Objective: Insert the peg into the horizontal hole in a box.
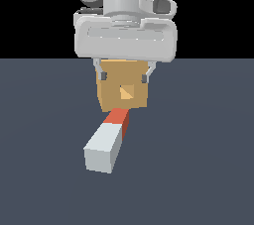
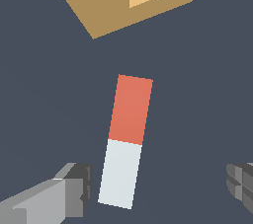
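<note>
The floor was flat and dark blue-grey, plain all over with no marks or lines. Far back, it ended in a straight edge. Above that edge the background was all black. The light was soft and even.

The box has a flat tan, wood-coloured surface, matt and smooth with no visible grain; the inner walls of the hole show a lighter, equally matt tan. The peg looks like smooth painted plastic, its near half pale grey-white, its far half red-orange, without shine. The gripper has a light grey, satin, plastic-like casing and darker grey matt fingers. The floor is a uniform, matt slate-blue.
</note>
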You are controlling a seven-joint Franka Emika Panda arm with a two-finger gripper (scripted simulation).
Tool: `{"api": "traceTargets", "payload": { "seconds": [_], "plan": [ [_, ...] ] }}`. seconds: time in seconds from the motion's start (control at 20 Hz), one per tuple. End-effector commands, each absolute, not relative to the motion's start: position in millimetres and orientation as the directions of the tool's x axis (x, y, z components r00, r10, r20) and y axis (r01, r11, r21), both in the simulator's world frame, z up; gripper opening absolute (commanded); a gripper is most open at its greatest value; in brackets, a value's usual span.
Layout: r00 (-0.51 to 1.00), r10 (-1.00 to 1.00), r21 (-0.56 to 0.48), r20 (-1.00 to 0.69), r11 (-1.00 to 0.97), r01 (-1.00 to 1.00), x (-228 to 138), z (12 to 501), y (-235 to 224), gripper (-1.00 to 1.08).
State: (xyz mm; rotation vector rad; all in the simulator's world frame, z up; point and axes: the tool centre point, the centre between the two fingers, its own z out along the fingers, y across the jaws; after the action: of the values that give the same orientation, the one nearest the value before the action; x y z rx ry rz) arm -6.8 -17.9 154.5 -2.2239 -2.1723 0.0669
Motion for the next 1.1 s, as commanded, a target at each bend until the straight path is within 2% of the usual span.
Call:
{"api": "traceTargets", "payload": {
  "seconds": [0.0, 0.45, 1.05],
  "plan": [
    [0.023, 1.000, -0.053, -0.008, -0.024, 0.998, -7, 155, -18, 1.00],
    [0.056, 0.998, -0.042, -0.008, -0.056, 0.998, -14, 139, -31, 1.00],
    [0.163, 0.987, -0.007, -0.004, -0.163, 0.987, -40, 87, -74, 1.00]
  ]
}}
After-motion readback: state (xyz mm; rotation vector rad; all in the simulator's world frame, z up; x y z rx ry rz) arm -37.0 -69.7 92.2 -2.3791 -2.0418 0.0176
